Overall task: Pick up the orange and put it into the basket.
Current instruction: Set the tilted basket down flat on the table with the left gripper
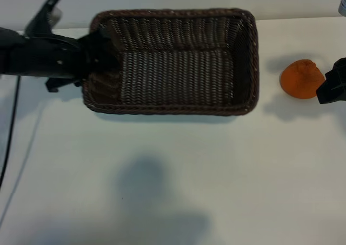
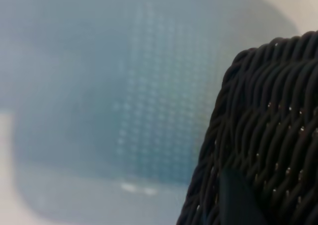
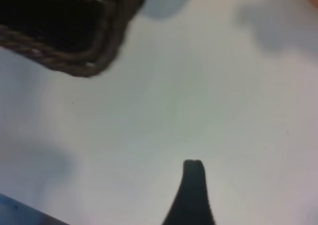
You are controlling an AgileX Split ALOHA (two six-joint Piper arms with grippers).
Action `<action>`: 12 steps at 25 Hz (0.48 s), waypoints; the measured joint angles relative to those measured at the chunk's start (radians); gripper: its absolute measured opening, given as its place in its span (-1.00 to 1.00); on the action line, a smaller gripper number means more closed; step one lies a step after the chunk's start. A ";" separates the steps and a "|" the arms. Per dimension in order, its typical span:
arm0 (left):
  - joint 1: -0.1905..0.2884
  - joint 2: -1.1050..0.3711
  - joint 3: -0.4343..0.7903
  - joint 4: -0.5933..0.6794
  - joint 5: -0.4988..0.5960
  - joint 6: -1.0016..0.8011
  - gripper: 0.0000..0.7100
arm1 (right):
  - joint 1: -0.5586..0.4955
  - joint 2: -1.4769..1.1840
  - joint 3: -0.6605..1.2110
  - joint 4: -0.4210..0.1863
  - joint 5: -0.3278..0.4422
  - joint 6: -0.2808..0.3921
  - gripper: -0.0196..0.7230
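The orange [image 1: 301, 78] lies on the white table to the right of the dark brown wicker basket [image 1: 173, 108], clear of its rim. My right gripper [image 1: 331, 85] sits just right of the orange, well above the table, open and empty. In the right wrist view only one dark finger [image 3: 194, 185] shows over bare table, with a corner of the basket [image 3: 99, 41] farther off. My left gripper [image 1: 92, 61] is at the basket's left wall and is shut on it. The left wrist view shows the weave of the basket [image 2: 268, 115] close up against a dark finger [image 2: 238, 200].
The basket is empty inside. A black cable [image 1: 11, 126] hangs down the table's left side. A bluish object [image 1: 343, 4] pokes in at the back right corner. The white table [image 1: 173, 191] stretches in front of the basket, with a soft shadow on it.
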 joint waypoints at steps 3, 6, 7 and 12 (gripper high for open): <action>-0.049 0.060 -0.031 -0.015 -0.014 0.000 -0.01 | 0.000 0.000 0.000 0.000 0.001 0.000 0.61; -0.084 0.111 -0.072 -0.021 -0.021 0.001 -0.01 | 0.000 0.000 0.000 0.000 0.001 0.000 0.61; -0.089 0.124 -0.085 -0.023 -0.023 0.001 -0.01 | 0.000 0.000 0.000 0.000 0.002 0.000 0.61; -0.096 0.140 -0.098 -0.038 -0.044 -0.014 -0.01 | 0.000 0.000 0.000 0.000 0.002 0.000 0.61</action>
